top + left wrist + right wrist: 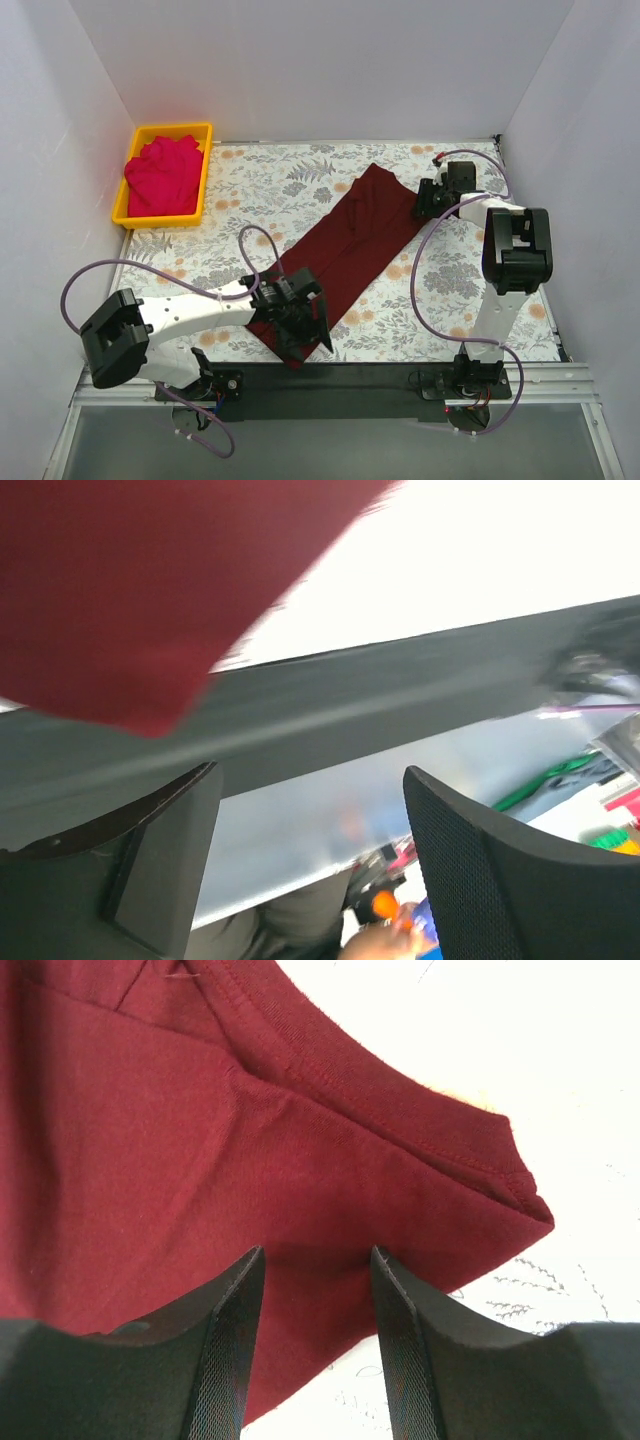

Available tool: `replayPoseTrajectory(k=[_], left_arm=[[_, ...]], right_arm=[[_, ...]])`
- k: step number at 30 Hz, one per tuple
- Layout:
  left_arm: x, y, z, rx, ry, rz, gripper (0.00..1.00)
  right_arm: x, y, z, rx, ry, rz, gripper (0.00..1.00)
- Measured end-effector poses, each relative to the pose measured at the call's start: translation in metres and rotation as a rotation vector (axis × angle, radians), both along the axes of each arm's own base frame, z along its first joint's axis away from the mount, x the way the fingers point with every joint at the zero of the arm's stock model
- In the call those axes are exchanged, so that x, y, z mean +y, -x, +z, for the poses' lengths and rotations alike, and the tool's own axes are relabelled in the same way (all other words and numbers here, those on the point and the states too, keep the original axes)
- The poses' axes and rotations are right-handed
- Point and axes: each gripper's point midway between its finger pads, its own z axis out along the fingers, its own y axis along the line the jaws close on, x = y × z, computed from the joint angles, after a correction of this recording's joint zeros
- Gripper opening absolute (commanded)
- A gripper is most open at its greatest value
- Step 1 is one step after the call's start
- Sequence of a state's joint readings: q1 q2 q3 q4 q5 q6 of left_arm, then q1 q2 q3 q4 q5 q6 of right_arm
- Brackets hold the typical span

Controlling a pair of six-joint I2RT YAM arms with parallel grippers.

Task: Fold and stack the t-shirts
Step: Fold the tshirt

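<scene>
Maroon t-shirt (pixel 350 245) lies folded into a long strip across the floral table (pixel 450 290), left gripper (pixel 312 780) and right gripper (pixel 316 1260) both spread empty at its ends, likely readying the crosswise fold.

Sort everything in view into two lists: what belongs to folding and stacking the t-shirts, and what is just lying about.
Belongs to the job: maroon t-shirt; red t-shirt.
Lying about: yellow bin, holding the red one; floral table cover.
</scene>
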State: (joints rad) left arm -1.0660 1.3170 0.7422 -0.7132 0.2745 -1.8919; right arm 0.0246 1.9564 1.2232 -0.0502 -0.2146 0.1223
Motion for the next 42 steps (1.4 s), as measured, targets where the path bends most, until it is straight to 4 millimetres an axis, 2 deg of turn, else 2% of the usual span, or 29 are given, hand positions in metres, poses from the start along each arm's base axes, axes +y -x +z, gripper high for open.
replayPoseTrajectory(k=[2,5,8,10,12,14,16,21,25,28,30,33,36,39,42], left_arm=[[-0.017,-0.016,0.017,-0.057,0.018,0.001,0.72],[-0.03,-0.055,0.041,-0.171,0.034,0.024,0.72],[-0.016,-0.104,0.048,-0.275,0.001,0.09,0.65],[0.004,-0.135,0.039,-0.323,-0.061,0.131,0.61],[0.027,-0.159,0.021,-0.336,-0.151,0.158,0.59],[0.047,-0.175,0.0,-0.329,-0.24,0.164,0.57],[0.06,-0.18,-0.018,-0.309,-0.309,0.146,0.54],[0.07,-0.175,-0.042,-0.263,-0.382,0.098,0.53],[0.068,-0.17,-0.045,-0.258,-0.359,0.098,0.53],[0.061,-0.157,-0.045,-0.262,-0.313,0.087,0.53],[0.047,-0.14,-0.045,-0.254,-0.267,0.055,0.53],[0.008,-0.1,-0.042,-0.212,-0.162,-0.036,0.54],[-0.028,-0.062,-0.038,-0.15,-0.072,-0.123,0.59],[-0.049,-0.044,-0.034,-0.108,-0.039,-0.164,0.66],[-0.053,-0.038,-0.031,-0.079,-0.042,-0.156,0.71]], right_arm=[[0.002,0.001,0.003,-0.001,-0.002,0.004,0.54],[0.004,0.005,0.015,-0.014,-0.019,-0.01,0.53],[0.008,0.013,0.028,-0.027,-0.052,-0.038,0.51],[0.01,0.021,0.032,-0.024,-0.082,-0.064,0.5],[0.011,0.029,0.027,-0.008,-0.104,-0.088,0.48],[0.013,0.037,0.02,0.02,-0.12,-0.105,0.45],[0.014,0.042,0.013,0.043,-0.13,-0.117,0.44],[0.016,0.035,0.0,0.063,-0.138,-0.118,0.42],[0.023,0.015,-0.002,0.047,-0.162,-0.087,0.41],[0.029,-0.005,-0.001,0.029,-0.182,-0.056,0.41],[0.035,-0.016,-0.001,0.018,-0.195,-0.033,0.41],[0.043,-0.032,0.0,-0.001,-0.208,0.007,0.41],[0.05,-0.044,0.001,-0.009,-0.202,0.041,0.42],[0.053,-0.051,0.005,-0.017,-0.168,0.073,0.44],[0.056,-0.05,0.006,-0.02,-0.12,0.102,0.45]])
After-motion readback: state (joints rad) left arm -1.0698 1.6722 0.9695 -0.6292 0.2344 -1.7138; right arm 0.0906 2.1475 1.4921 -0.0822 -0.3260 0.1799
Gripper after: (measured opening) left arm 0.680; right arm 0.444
